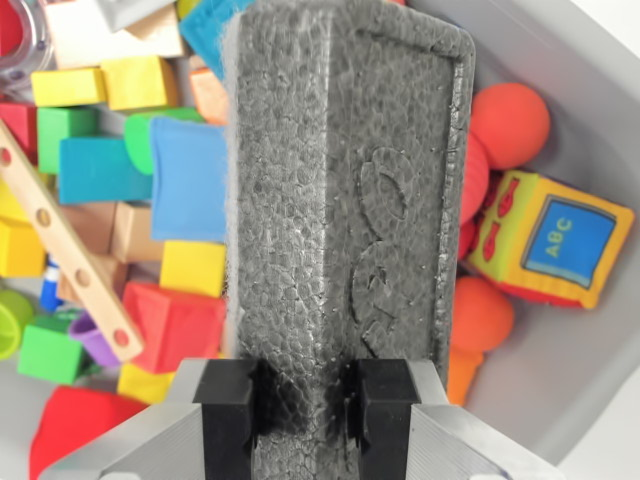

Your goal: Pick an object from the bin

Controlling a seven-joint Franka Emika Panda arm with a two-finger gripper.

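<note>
The pincer grips a grey foam block above the toy-filled grey bin.

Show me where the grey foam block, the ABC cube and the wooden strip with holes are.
grey foam block (340, 180), wrist view, on its broad textured face.
ABC cube (568, 242), wrist view, on the blue panel.
wooden strip with holes (62, 243), wrist view, mid-length.

gripper | bottom centre of wrist view | black fingers clamped on grey foam block
</note>
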